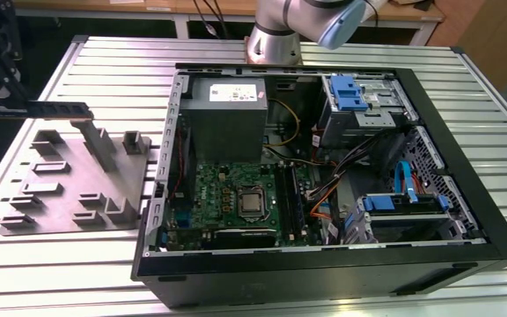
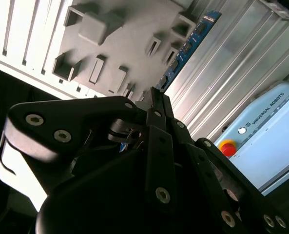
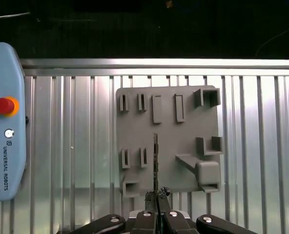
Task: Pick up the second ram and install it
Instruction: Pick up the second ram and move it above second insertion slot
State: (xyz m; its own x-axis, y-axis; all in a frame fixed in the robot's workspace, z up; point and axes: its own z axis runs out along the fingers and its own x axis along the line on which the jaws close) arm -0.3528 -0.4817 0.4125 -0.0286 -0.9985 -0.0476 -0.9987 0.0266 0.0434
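The second ram [image 1: 58, 109] is a thin dark stick with small chips, held level in the air above the grey holder plate [image 1: 68, 178] at the exterior view's left. My gripper [image 1: 16, 111] is shut on the middle of it. In the second wrist view the ram [image 2: 188, 44] shows blue-green, reaching out from the closed fingertips [image 2: 155, 100] over the plate [image 2: 129, 29]. In the first wrist view the ram [image 3: 155, 158] is seen edge-on, pinched by the gripper [image 3: 157, 195] above the plate [image 3: 183, 131].
An open computer case [image 1: 324, 264] lies on the slatted metal table [image 1: 60, 277], with a green motherboard [image 1: 227, 191], black slot rails [image 1: 290, 198], power supply [image 1: 222, 112] and blue drive bays [image 1: 403, 205]. A teach pendant [image 3: 3, 122] lies beside the plate.
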